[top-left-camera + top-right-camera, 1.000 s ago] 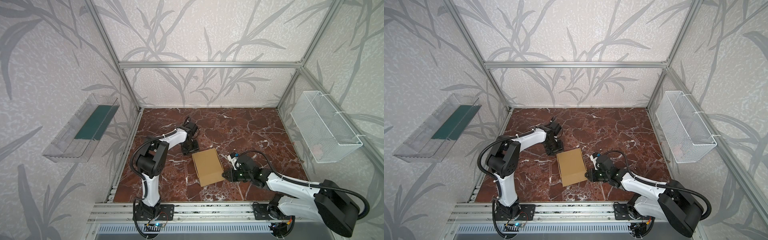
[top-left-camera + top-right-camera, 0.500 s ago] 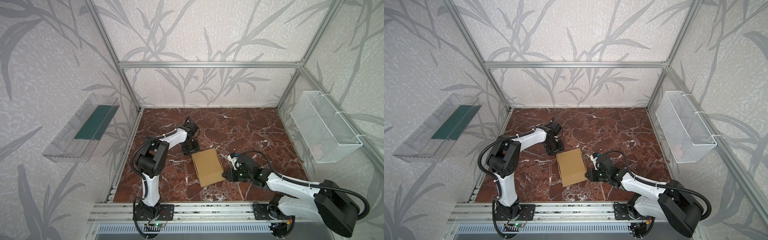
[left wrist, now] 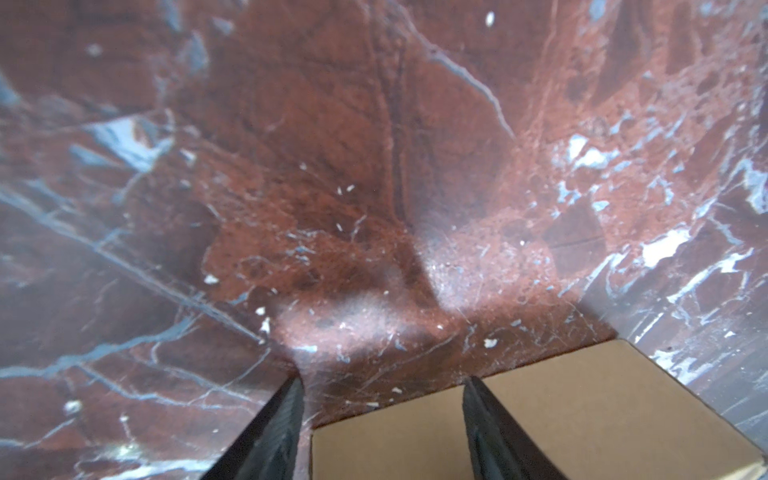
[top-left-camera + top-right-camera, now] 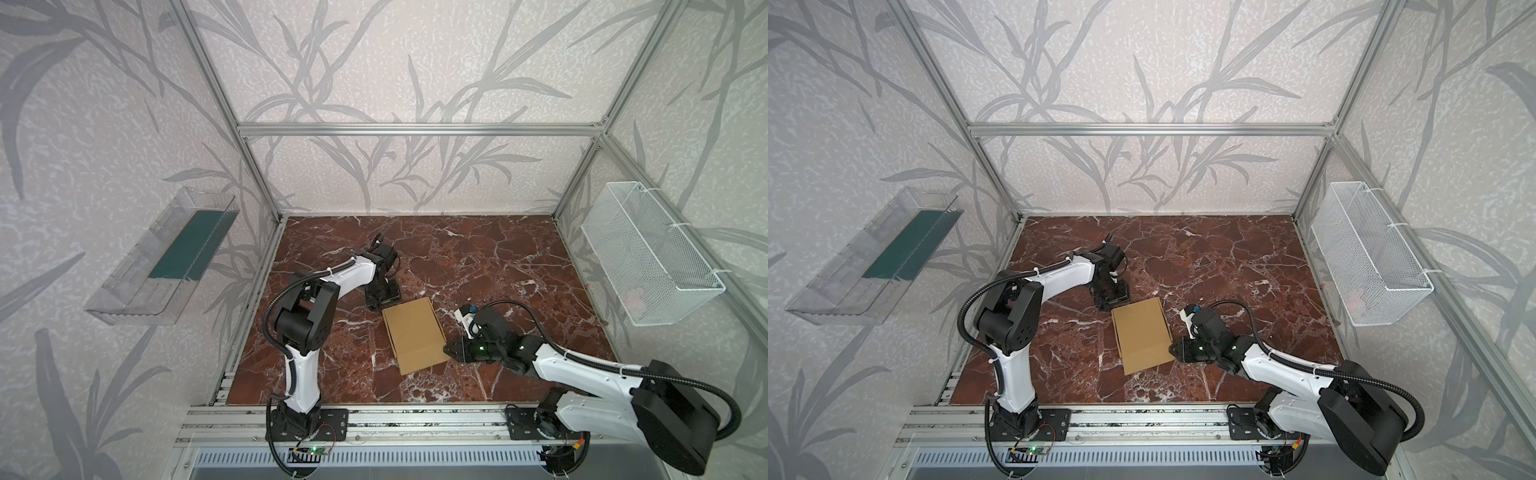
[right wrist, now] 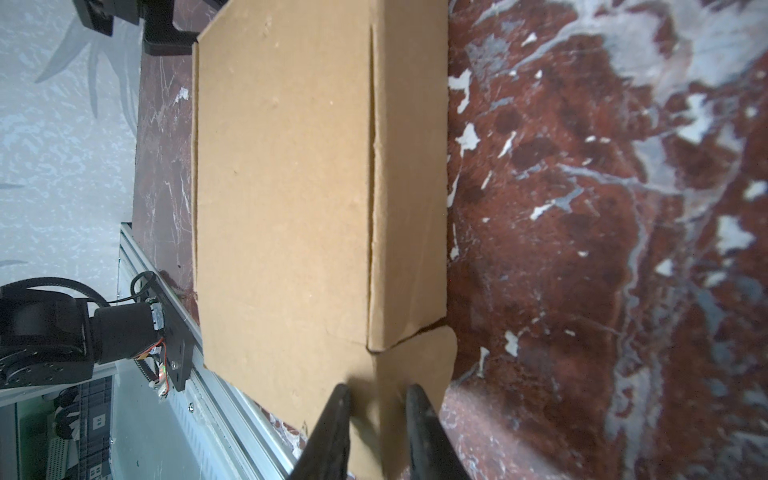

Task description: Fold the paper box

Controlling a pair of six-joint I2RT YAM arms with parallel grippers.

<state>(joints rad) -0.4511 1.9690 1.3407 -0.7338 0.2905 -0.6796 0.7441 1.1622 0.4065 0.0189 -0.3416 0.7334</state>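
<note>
Nothing visible has moved over the last second: the paper box (image 4: 413,334) and both arms sit where they were, and the right claw's jaws are at most a hair wider. The box lies mid-counter (image 4: 498,266), toward the near side, closed up into a shallow rectangular mailer. Its long axis runs near to far, with the near end swung a little right. The right claw (image 4: 451,351) reaches in from the right and meets the box at its near right corner. The left claw (image 4: 384,297) stands at the opposite, far left corner. Each arm has its own corner, and the right one is at the part that looks unfinished.

In the right wrist view the right claw (image 5: 377,388) has narrow jaws with cardboard showing between them (pinched or merely lain against, I cannot tell). Just past its tips a rounded ear (image 5: 419,361) pokes out below the long side wall of the box (image 5: 282,187), with a dark gap above it. The coming move probably turns on tucking that ear in.

The left claw (image 3: 383,380) is wide and empty, its fingers straddling a corner of the box (image 3: 582,415).

The cardboard is plain tan, matte and unprinted, with crisp creases. It looks light and could slide on the glossy red-brown, white-veined counter.
</note>
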